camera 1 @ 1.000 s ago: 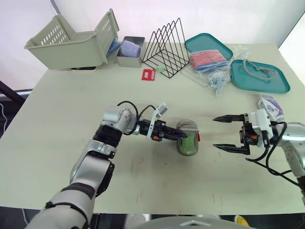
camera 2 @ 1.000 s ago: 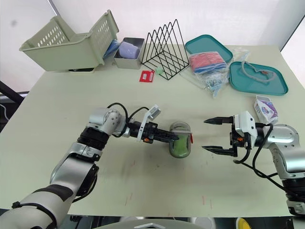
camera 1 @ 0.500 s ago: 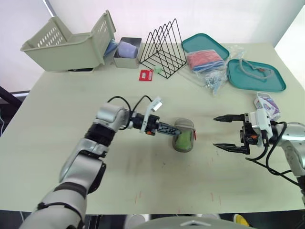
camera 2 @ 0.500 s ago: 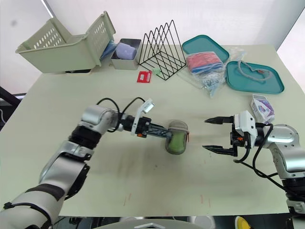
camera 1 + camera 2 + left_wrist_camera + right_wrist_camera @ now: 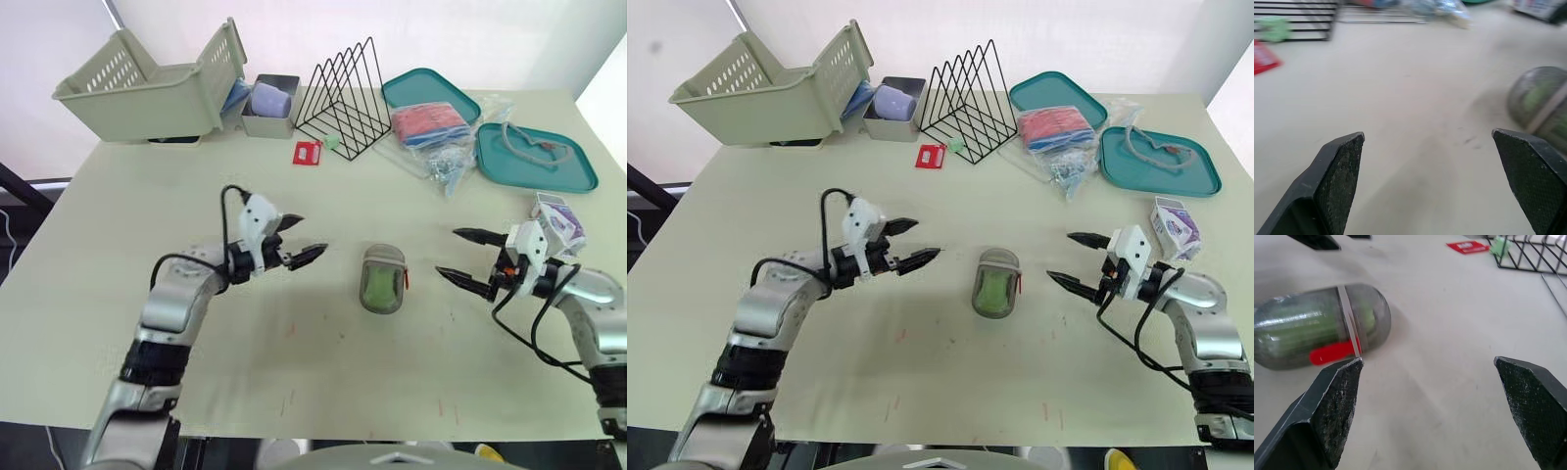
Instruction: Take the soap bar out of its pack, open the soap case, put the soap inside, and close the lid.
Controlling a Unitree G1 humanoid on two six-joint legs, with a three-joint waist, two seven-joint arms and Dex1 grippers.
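The soap case (image 5: pixel 382 279) lies on the table between both arms; it is translucent grey with its lid down, a red latch on one side and the green soap showing through. My left gripper (image 5: pixel 309 235) stands open to the case's left, a short gap away, holding nothing. My right gripper (image 5: pixel 448 252) is open on the case's right, fingers pointing at it and apart from it. In the right wrist view the soap case (image 5: pixel 1317 340) lies beyond the fingertips. The white and purple soap pack (image 5: pixel 556 217) rests behind my right wrist.
Along the back stand a tilted green basket (image 5: pixel 147 83), a metal tin (image 5: pixel 266 108), a black wire rack (image 5: pixel 343 98) and two teal trays (image 5: pixel 534 157), one with a plastic bag (image 5: pixel 431 132). A red card (image 5: pixel 307 152) lies before the rack.
My left gripper has let go of the soap case, drawn back to the left and opened. The case stays lying in the middle. My right gripper has tilted a little.
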